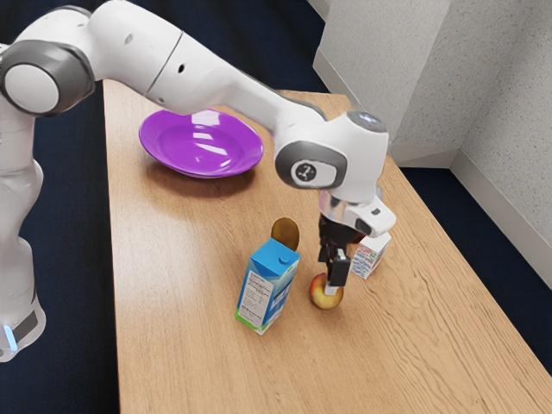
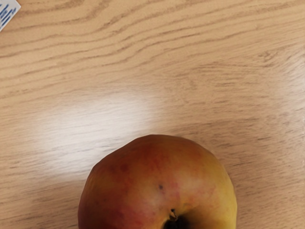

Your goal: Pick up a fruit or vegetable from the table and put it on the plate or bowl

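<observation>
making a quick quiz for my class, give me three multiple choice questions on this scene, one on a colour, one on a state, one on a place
1. What colour is the plate?
A green
B purple
C white

2. How does the blue carton sit?
A upright on its base
B flat on its side
C upside down on the plate

3. Where is the apple?
A on the plate
B on top of the blue carton
C on the table, right under the gripper

Answers:
1 B, the exterior view shows a glossy purple dish.
2 A, its gabled top points up.
3 C, it rests on the wood beneath the hand, and the wrist view has it just below the camera.
</observation>
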